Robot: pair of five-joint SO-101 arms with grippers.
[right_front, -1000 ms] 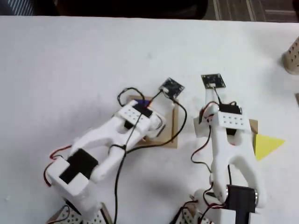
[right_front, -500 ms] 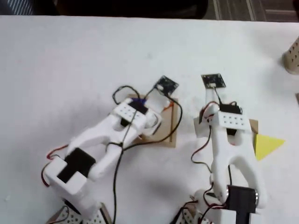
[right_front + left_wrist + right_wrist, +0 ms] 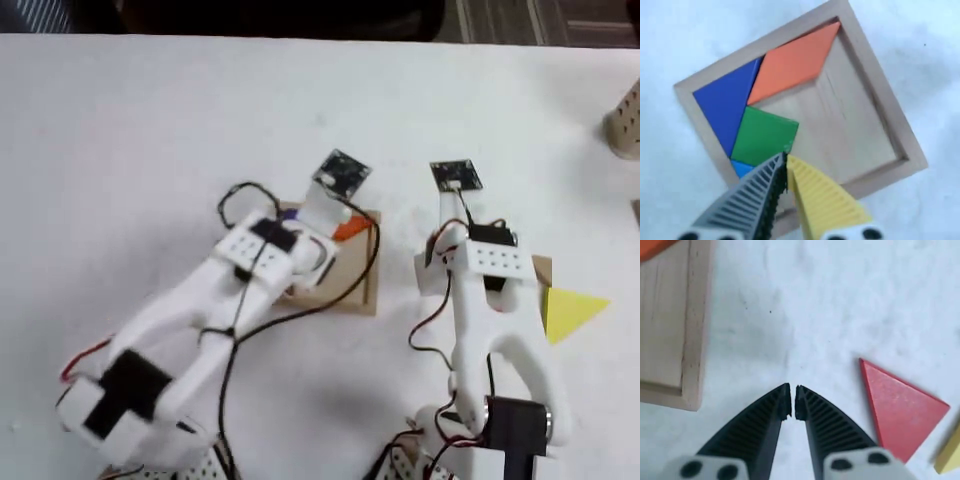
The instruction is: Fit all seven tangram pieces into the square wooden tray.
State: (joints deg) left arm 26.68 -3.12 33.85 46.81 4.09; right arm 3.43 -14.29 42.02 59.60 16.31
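Observation:
The square wooden tray [image 3: 875,90] holds an orange parallelogram [image 3: 792,62], a dark blue triangle [image 3: 722,102], a green square [image 3: 762,137] and a small light blue piece [image 3: 742,169]. My left gripper [image 3: 786,165] is shut and empty, hanging above the green square's edge. In the high view the left arm [image 3: 250,270] covers most of the tray [image 3: 362,290]; the orange piece [image 3: 350,229] peeks out. My right gripper [image 3: 792,400] is shut over bare table, between the tray's side [image 3: 692,340] and a red triangle [image 3: 900,407]. A yellow triangle [image 3: 570,310] lies right of the right arm [image 3: 490,300].
A yellow piece's corner [image 3: 950,455] shows beside the red triangle. A tan pegged object [image 3: 625,120] stands at the table's right edge. A small tan piece lies partly under the right arm. White table stretches wide behind both arms.
The left arm has pulled back and swung left, uncovering the orange piece in the tray. The right arm has stayed still.

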